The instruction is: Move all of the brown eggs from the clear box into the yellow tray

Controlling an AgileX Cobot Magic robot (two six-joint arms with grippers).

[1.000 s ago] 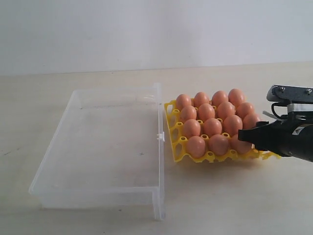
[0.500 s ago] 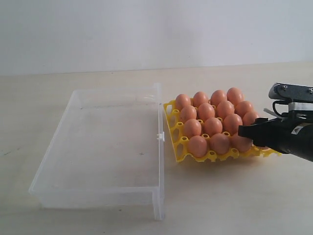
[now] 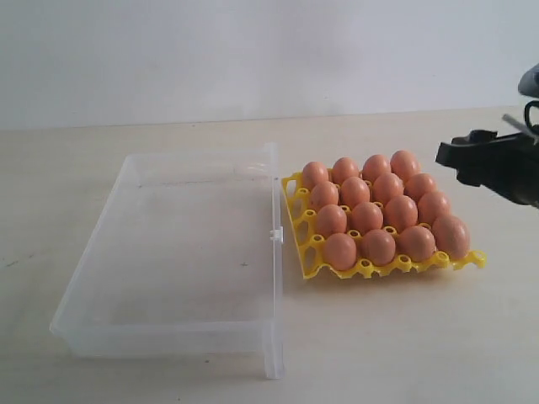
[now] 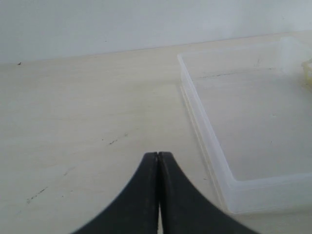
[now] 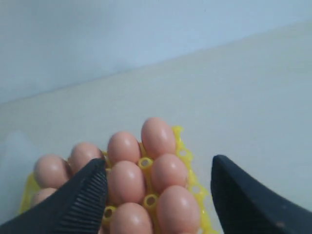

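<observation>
Lifted away since a second ago, the right end effector no longer sits low at the front right corner of the yellow tray; it now hangs above and to the right of that tray, clear of it, and its jaws have spread wider over the same second. They stand wide apart with nothing between them, the ribbed inner face of one finger showing in the right wrist view with the tray's eggs below the gap. Where the end effector was, one egg now shows in the tray's front right cup. The brown eggs fill the tray in four rows of four, sixteen in all, each upright in its own cup. The clear box lies on the worktop just beside the tray's left side as the exterior view shows it, its small white clasp on the long edge that faces the tray. The left end effector is out beyond the box's far side from the tray, its dark jaws pressed together on nothing, well above the bare worktop.
</observation>
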